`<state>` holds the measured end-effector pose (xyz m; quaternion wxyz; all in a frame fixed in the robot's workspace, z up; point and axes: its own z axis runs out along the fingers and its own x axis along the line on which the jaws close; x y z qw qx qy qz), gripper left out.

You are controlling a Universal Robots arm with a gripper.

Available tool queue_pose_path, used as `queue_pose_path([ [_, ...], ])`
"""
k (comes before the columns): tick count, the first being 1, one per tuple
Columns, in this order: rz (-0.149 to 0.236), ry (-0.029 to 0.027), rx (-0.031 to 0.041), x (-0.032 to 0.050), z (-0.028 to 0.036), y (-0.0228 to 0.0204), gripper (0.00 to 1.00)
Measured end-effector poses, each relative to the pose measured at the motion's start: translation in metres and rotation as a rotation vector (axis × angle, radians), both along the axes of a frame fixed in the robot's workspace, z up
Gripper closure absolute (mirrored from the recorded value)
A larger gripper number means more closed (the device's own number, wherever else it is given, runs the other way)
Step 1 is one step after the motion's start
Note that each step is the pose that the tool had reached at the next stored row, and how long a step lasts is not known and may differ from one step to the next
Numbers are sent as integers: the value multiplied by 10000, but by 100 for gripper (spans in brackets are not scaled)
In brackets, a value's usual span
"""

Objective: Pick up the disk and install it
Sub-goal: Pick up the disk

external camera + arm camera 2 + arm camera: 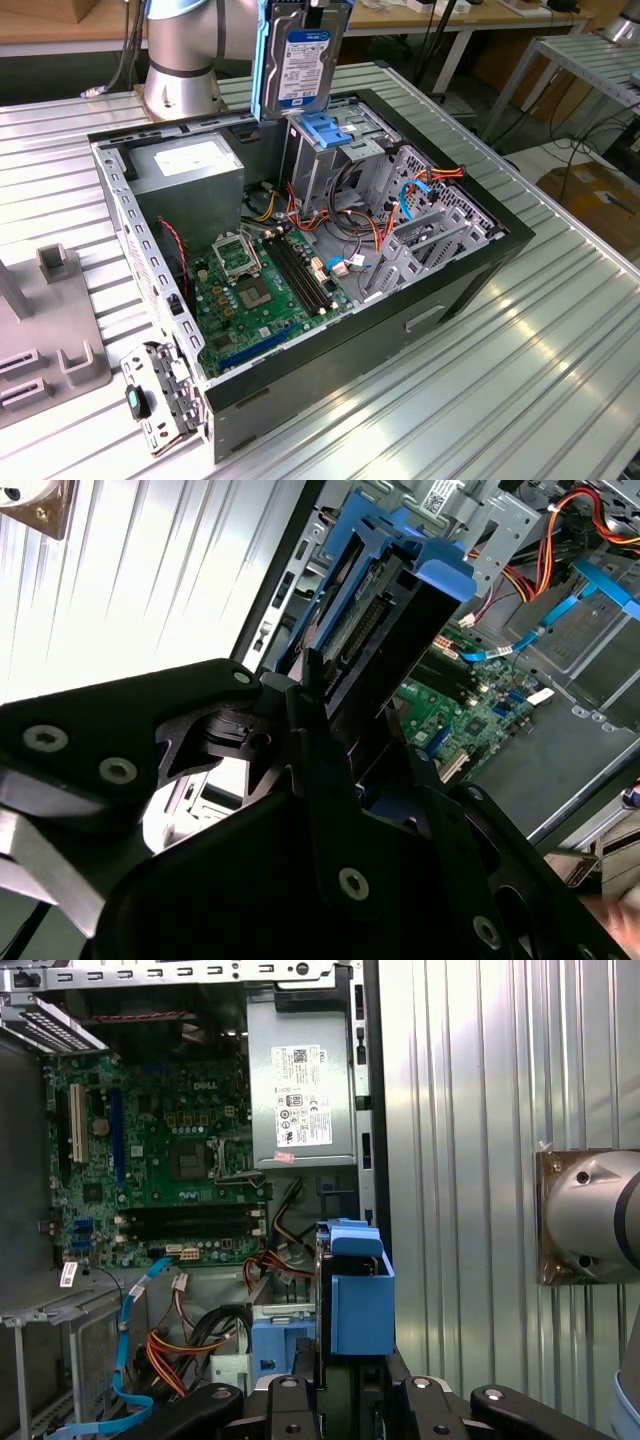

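We see the disk point(300, 58) hanging upright, label facing out, directly above the drive cage point(318, 165) of an open computer case point(420, 300). Its lower edge is just over the cage's blue latch point(326, 130), and we cannot tell whether the two touch. In the second wrist view the gripper point(340, 730) has its black fingers point(318, 780) clamped on the disk's upper end, one on each flat face. The blue side rails run down toward the cage mouth. In the first wrist view the disk point(358, 1305) appears edge-on, its blue rail standing out over the cage, with the gripper point(345, 1400) closed around it.

The grey power supply point(190, 165) with its white sticker sits just beside the cage, inside the case. The green motherboard point(262, 290) lies on the case floor near the cage, and orange and red cables trail between them. The arm's silver base point(180, 55) stands on the ribbed metal desk point(500, 390), outside the case wall and near the cage.
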<state>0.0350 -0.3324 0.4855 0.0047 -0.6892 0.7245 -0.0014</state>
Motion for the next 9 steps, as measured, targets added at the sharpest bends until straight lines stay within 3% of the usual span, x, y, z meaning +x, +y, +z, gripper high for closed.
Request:
queue_pose_path([
  [9,0,0,0,5,0,-29,65],
])
